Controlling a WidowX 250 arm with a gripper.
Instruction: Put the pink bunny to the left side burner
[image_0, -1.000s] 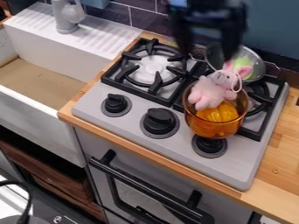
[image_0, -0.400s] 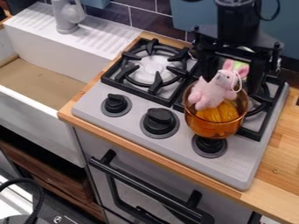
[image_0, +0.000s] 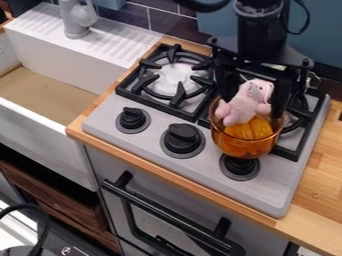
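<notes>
My gripper hangs over the right of the stove, fingers spread wide, one on each side of the pink bunny; whether either touches it, I can't tell. The bunny is a fuzzy, pale pink plush with a white loop by its head. It leans in the amber see-through pot, on something orange and ribbed, head and upper body above the rim, its lower end by the rim's left side. The rim curves close around it, and my right-hand finger in the view comes down near that edge. To the left, past raised black grate bars, there is open room above the left burner. The sink lies beyond.
</notes>
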